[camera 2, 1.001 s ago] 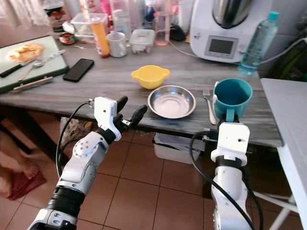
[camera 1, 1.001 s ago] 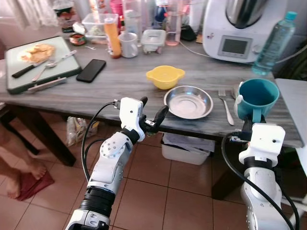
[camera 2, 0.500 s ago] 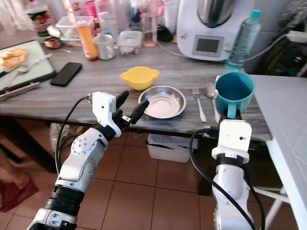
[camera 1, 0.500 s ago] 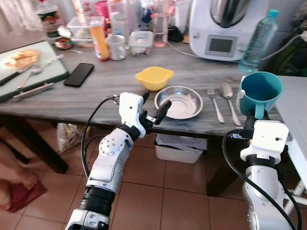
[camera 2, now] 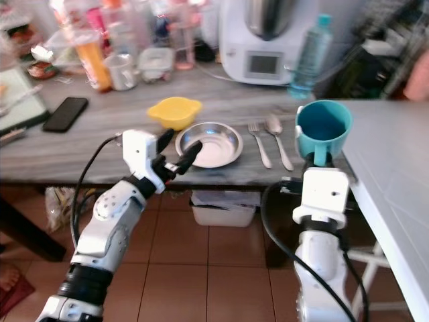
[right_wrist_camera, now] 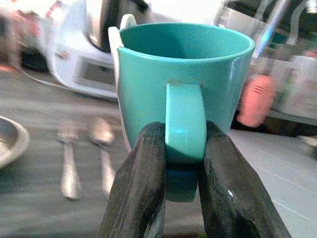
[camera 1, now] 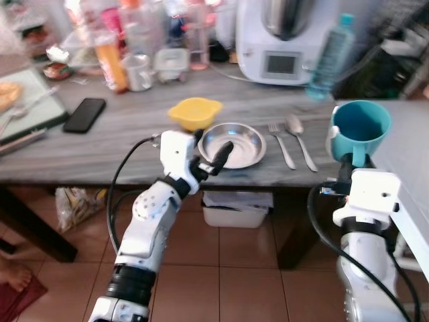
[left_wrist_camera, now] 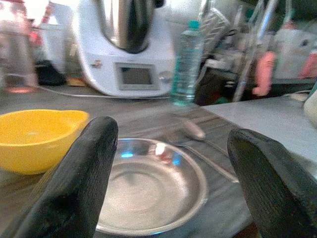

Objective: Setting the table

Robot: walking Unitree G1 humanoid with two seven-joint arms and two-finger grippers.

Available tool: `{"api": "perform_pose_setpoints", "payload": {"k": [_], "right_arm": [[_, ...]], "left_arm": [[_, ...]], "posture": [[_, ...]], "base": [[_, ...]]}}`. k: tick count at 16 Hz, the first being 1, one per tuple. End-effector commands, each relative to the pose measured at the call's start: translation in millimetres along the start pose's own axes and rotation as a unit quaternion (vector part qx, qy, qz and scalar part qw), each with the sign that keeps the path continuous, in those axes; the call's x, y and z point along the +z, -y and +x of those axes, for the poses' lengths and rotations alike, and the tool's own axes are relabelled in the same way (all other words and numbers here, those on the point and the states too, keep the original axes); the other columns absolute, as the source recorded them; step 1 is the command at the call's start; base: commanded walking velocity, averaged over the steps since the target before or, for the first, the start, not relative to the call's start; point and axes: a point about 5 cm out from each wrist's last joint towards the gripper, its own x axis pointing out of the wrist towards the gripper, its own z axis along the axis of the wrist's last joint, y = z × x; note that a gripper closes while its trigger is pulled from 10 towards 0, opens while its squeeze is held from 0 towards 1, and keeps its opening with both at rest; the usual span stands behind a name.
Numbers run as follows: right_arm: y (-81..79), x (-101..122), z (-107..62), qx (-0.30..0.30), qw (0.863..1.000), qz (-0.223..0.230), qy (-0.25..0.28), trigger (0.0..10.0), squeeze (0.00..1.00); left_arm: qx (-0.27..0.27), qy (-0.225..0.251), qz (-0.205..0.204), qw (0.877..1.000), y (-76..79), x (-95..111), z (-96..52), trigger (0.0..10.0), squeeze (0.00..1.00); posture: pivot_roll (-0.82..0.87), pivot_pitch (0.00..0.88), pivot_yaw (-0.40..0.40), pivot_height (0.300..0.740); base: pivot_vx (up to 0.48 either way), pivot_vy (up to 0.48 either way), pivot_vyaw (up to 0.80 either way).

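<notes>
**Teal mug held up at the table's right end**

The right gripper (right_wrist_camera: pixel 181 163) has its two black fingers (right_wrist_camera: pixel 136 193) pinched on the handle of a teal mug (camera 1: pixel 360 127), holding it upright above the right end of the grey wooden table (camera 1: pixel 100 144). The mug's mouth faces up and its inside looks empty.

The left gripper (camera 1: pixel 209 151) hovers at the table's front edge with its fingers (left_wrist_camera: pixel 79 178) spread wide apart and nothing between them. It points at a steel plate (camera 1: pixel 232 144) just beyond.

A yellow bowl (camera 1: pixel 194 113) sits just behind and to the left of the plate, close to its rim. To the right of the plate lie a fork (camera 1: pixel 281 142) and a spoon (camera 1: pixel 299 137), side by side and roughly parallel.

Farther back stand a white kitchen machine (camera 1: pixel 281 37), a clear bottle (camera 1: pixel 330 57) with a blue cap, a white cup (camera 1: pixel 137 72), an orange bottle (camera 1: pixel 110 62) and a small lidded tub (camera 1: pixel 171 62). A black phone (camera 1: pixel 84 114) lies flat toward the left. A white surface (camera 2: pixel 395 181) adjoins the table on the right.
</notes>
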Motion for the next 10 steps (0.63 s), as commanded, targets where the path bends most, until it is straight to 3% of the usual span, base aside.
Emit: {"api": "perform_pose_setpoints", "payload": {"k": [1, 4, 8, 10], "right_arm": [[-1.5, 8.3, -0.3, 0.003, 1.000, 0.005, 0.017, 10.0, 0.00], [-0.9, 7.7, -3.8, 0.009, 1.000, 0.003, 0.015, 10.0, 0.00], [1.5, 9.0, -8.9, 0.015, 1.000, 0.001, 0.015, 10.0, 0.00], [2.1, 10.7, -13.1, 0.020, 1.000, 0.003, 0.015, 10.0, 0.00]], "left_arm": [[-0.002, -0.006, 0.010, 1.000, -1.4, 1.1, -3.3, 10.0, 0.00], [0.019, -0.022, 0.026, 0.999, -9.1, -4.7, -12.4, 10.0, 0.00], [0.100, -0.018, 0.077, 0.992, -35.2, 1.5, -35.3, 10.0, 0.00], [0.117, -0.023, 0.092, 0.989, -41.1, 2.6, -45.9, 10.0, 0.00]], "posture": [[0.04, 0.076, 0.014, 0.740], [0.04, 0.076, 0.016, 0.740], [0.04, 0.074, 0.008, 0.740], [0.05, 0.073, 0.002, 0.740]], "base": [[0.000, 0.000, -0.56], [0.000, 0.000, -0.19], [0.000, 0.000, 0.00], [0.000, 0.000, 0.00]]}}
